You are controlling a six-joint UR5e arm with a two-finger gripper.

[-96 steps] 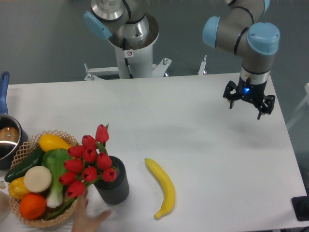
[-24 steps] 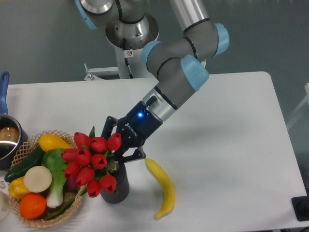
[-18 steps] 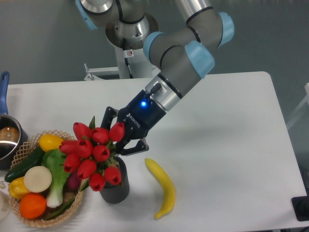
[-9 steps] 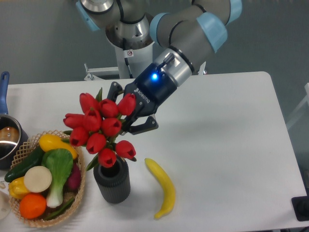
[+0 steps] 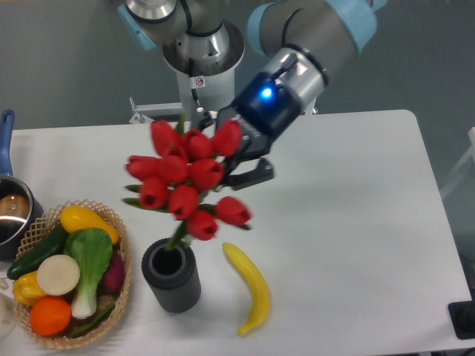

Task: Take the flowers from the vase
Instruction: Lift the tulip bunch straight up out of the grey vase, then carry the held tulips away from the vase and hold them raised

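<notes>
Your table [image 5: 349, 222] is white and carries everything. The arm comes in from the top, with the gripper [image 5: 226, 159] angled down-left and a blue light lit on its body. You've got the gripper clamped on the flowers [image 5: 185, 178], holding the bunch just behind the red buds; one black finger shows on the right side of the bouquet. The flowers are up in the air, above and slightly right of the vase [image 5: 171, 276], blurred. Green stem ends hang at the vase mouth; you can't tell if they are fully clear. The wicker basket [image 5: 111, 315] of produce is at front left, just beside the vase. The banana [image 5: 251, 288] lies right of the vase, apart from it. The pot [image 5: 11, 215] sits at the left edge.
</notes>
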